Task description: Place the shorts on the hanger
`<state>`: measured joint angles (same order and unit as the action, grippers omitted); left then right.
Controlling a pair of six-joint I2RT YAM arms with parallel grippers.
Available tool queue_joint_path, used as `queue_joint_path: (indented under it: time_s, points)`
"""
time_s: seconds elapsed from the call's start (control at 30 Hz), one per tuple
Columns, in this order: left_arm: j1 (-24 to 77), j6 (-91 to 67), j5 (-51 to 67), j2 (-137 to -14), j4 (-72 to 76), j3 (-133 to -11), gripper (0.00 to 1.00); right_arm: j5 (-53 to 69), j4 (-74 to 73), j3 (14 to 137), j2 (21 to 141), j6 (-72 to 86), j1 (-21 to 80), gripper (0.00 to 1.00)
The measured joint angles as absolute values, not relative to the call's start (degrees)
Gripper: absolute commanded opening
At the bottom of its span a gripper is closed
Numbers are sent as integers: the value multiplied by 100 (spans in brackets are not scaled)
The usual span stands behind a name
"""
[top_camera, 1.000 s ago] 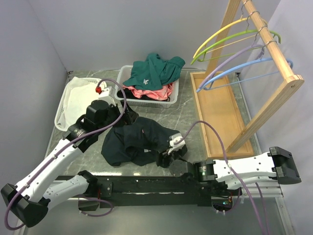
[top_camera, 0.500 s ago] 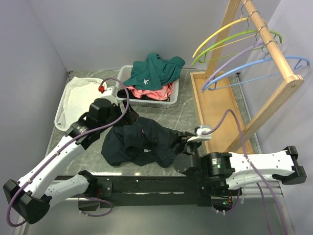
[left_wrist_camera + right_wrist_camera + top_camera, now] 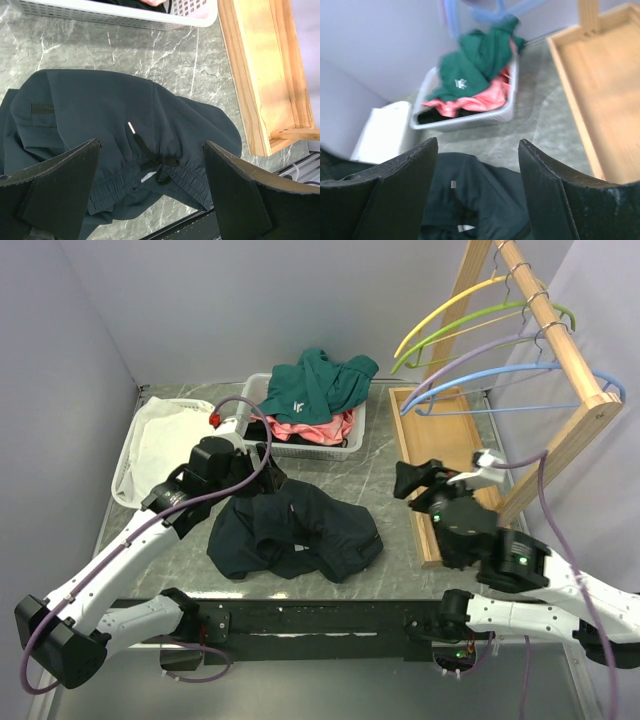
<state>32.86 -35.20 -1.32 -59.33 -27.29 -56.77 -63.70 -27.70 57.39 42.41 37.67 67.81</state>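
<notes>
While the shorts (image 3: 295,535) lie crumpled on the surface (image 3: 375,475), the left claw (image 3: 151,145) hovers spread above them; the right claw (image 3: 477,145), also spread, is near the rack (image 3: 582,365) holding the light-blue hanger (image 3: 470,381).

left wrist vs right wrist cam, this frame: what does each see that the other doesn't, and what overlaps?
Left wrist only: the drawstring bow and gathered waistband of the shorts, seen close from above.
Right wrist only: the teal green garment piled in the basket, a white bin left of it, and a blurred blue hanger at the top edge.
Both: the shorts, the white basket, the wooden tray and the marble table. Left gripper and right gripper are open, holding nothing.
</notes>
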Motion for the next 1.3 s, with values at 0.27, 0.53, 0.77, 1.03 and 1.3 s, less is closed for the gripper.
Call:
queue_joint_path:
  time_s: [0.27,0.53,0.77,1.03,1.3]
  points:
    - [3242,-3489,-80,-5951,-2727,-5704,90,-6069,-2528,6495,3948,3199,6707,73]
    - [3242,-3489,25,-5951,-2720,-5704,90,-6014,-1597,6650,4021,2373,6069,73]
    - [3225,-3489,128,-5951,-2670,-5704,90,-5089,-1461,7494,4991,2375,4698,73]
    - [3203,-3463,215,-5951,-2598,-5704,91,-3922,-1728,7979,5649,2917,3518,70]
    - [3170,-3452,279,-5951,-2593,-5704,91,-3199,-1817,8130,5948,3463,2803,61]
